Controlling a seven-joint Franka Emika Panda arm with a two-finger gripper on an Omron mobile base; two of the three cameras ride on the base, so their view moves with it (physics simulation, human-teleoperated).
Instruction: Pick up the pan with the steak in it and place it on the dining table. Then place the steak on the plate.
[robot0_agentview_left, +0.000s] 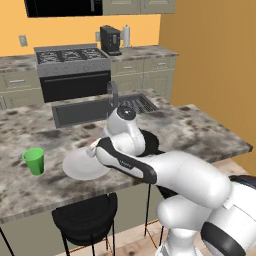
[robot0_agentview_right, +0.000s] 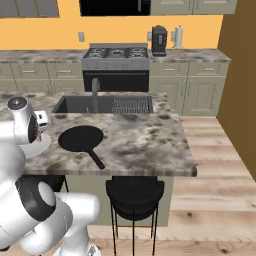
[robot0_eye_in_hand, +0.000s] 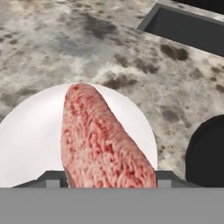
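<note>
Pink steak (robot0_eye_in_hand: 103, 140) clamped in gripper (robot0_eye_in_hand: 109, 177), over plate (robot0_eye_in_hand: 30, 131); pan (robot0_agentview_right: 80, 138) empty on dining table (robot0_agentview_right: 145, 140), at 3 o'clock. Height above plate probably small. You release off-centre, steak slides off rim.

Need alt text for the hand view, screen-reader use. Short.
A slab of pinkish-red raw steak sits between the gripper fingers, over a white plate on the mottled granite dining table. The black pan edges in at lower right, and a corner of the dark inset sink shows at upper right.
</note>
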